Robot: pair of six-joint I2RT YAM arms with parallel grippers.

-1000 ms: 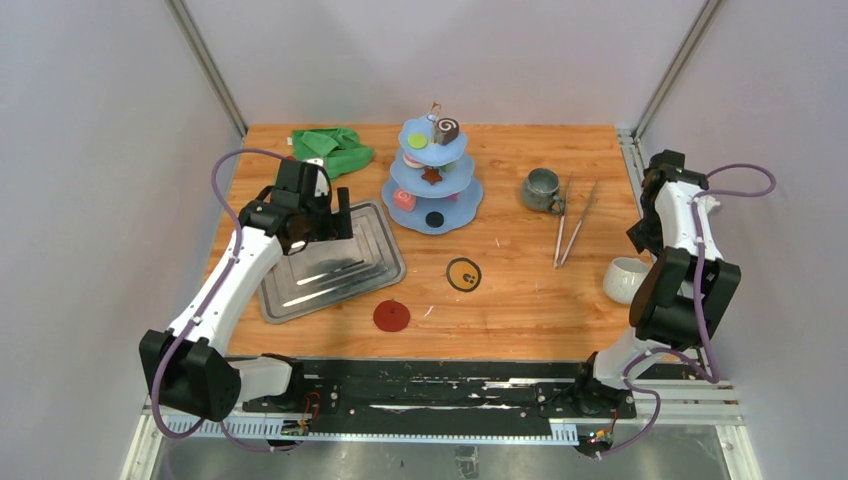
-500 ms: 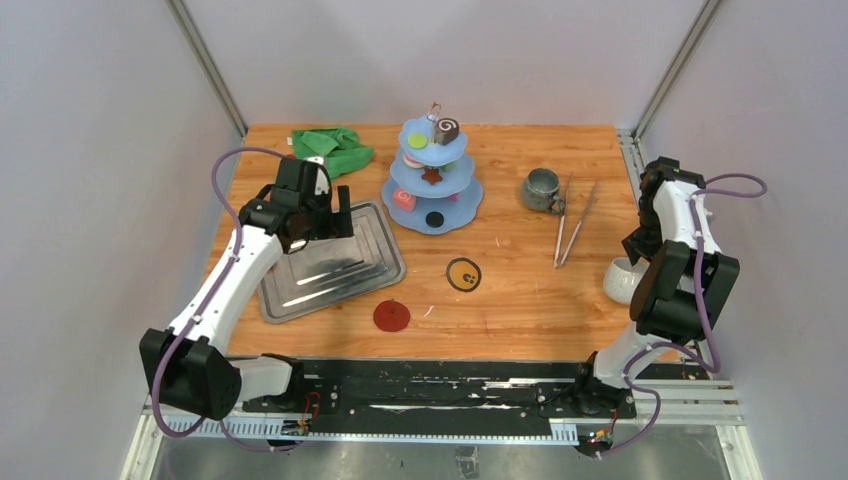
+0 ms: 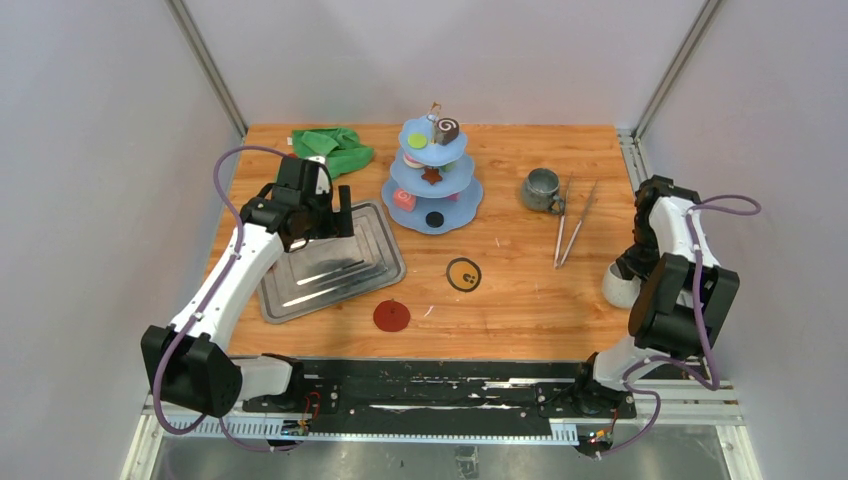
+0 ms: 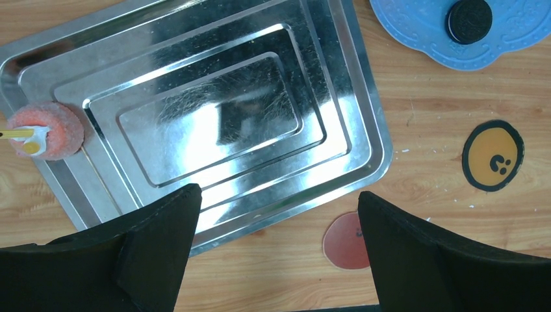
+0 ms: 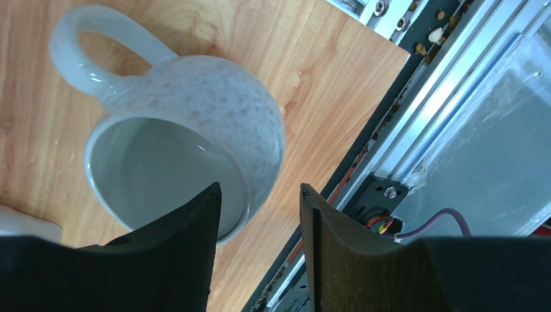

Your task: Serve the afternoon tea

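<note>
At the right edge of the counter [image 3: 520, 300], the white mug [image 5: 214, 97] is partly hidden in the overhead view by the right arm [image 3: 685, 290]. The right gripper [image 5: 260, 188] straddles its rim, jaws apart, with a gap outside the wall. The left gripper [image 4: 276, 195] hangs spread wide over the tray [image 4: 351, 110]. A pink sweet [image 4: 49, 130] sits at the tray's edge, unseen from overhead.

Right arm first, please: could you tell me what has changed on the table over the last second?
The right arm lowered toward the near edge onto the white mug; its fingers narrowed and now straddle the rim, one inside, one outside, not yet clamped. The left arm's fingers stayed open over the steel tray; nothing else moved.
</note>
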